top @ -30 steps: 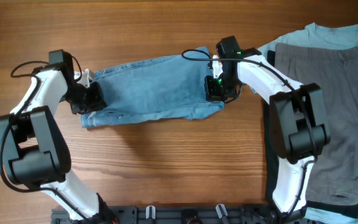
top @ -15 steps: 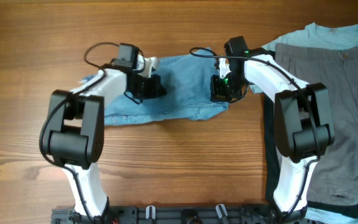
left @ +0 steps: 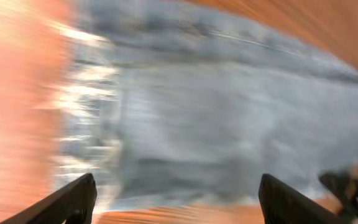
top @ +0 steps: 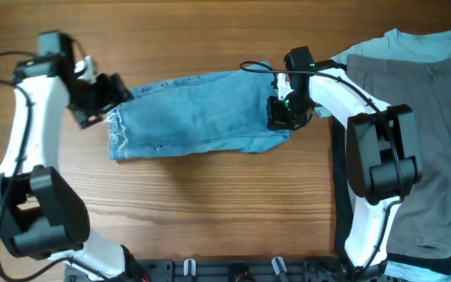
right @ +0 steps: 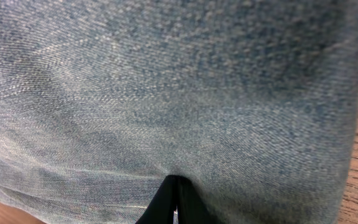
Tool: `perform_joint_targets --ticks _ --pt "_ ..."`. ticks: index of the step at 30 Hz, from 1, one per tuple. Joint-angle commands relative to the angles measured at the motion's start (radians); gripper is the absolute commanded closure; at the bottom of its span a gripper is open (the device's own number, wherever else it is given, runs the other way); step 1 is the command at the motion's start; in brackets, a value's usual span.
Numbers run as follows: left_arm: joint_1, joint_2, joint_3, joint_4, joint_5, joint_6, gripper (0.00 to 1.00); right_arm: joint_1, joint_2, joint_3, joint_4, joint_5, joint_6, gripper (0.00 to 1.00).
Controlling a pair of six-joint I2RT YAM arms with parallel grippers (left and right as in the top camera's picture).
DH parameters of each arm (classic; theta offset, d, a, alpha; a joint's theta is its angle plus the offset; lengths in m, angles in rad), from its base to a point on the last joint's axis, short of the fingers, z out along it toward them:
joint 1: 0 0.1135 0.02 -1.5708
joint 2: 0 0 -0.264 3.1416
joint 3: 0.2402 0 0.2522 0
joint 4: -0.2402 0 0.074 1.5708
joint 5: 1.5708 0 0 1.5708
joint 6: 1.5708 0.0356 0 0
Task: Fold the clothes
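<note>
Two grippers at folded jeans (top: 194, 117): left gripper (top: 110, 95) off 9 o'clock end, fingers (left: 73, 199) wide apart, empty; right gripper (top: 282, 116) at 3 o'clock end, pinched on jeans.

No writing, label, brand mark or number can be read anywhere, neither on the light-blue denim jeans (top: 194, 117) nor on the grey trousers (top: 425, 133), the pale-blue T-shirt (top: 413, 43) or the brown wooden table (top: 210, 211). The left wrist view is blurred.
</note>
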Motion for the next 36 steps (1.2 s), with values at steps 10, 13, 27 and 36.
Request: perform_joint_targets --ticks 10,13,27,36 --pt "0.179 0.114 -0.320 0.204 0.139 0.359 0.01 -0.011 0.034 -0.037 0.007 0.122 -0.022 0.92" --pt "0.137 0.115 -0.388 0.283 0.138 0.358 0.09 -0.011 0.034 -0.037 0.007 0.122 -0.021 0.92" --pt "0.435 0.116 -0.438 0.338 0.373 0.302 0.27 -0.011 0.034 -0.037 -0.007 0.122 -0.022 0.92" --pt "0.269 0.117 -0.439 0.417 0.374 0.381 0.12 -0.011 0.034 -0.037 -0.006 0.122 -0.026 0.93"
